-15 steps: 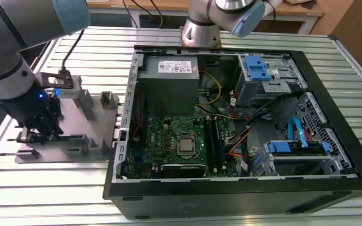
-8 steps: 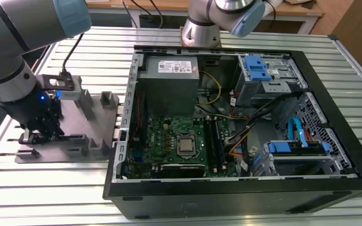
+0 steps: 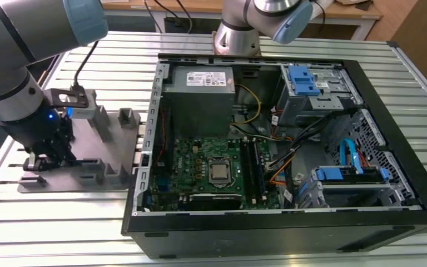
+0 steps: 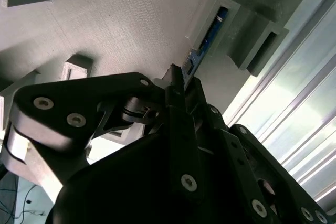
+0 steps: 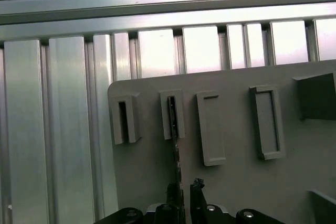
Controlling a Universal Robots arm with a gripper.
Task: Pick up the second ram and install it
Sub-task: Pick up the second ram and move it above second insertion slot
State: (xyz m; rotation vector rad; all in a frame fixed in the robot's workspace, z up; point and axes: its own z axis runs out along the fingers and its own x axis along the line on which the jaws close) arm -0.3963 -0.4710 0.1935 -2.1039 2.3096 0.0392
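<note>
My gripper (image 3: 44, 161) is down at the grey holder plate (image 3: 117, 146) on the exterior view's left, beside the open computer case. The second ram (image 4: 206, 36), a thin dark stick with a blue-green edge, stands on edge in one of the plate's slots. In the first wrist view the second ram (image 5: 173, 129) runs as a thin line from its slot to my gripper (image 5: 186, 188). The fingers (image 4: 177, 80) are closed in on either side of the stick's near end, and the stick still sits in the slot.
Other raised slot blocks (image 5: 210, 127) stand on the plate. The ribbed aluminium table (image 5: 68, 129) lies around it. The case (image 3: 273, 222) holds the motherboard (image 3: 213, 169), its long black slots (image 3: 252, 167), cables and blue drive brackets. A second robot arm's base (image 3: 236, 39) stands at the back.
</note>
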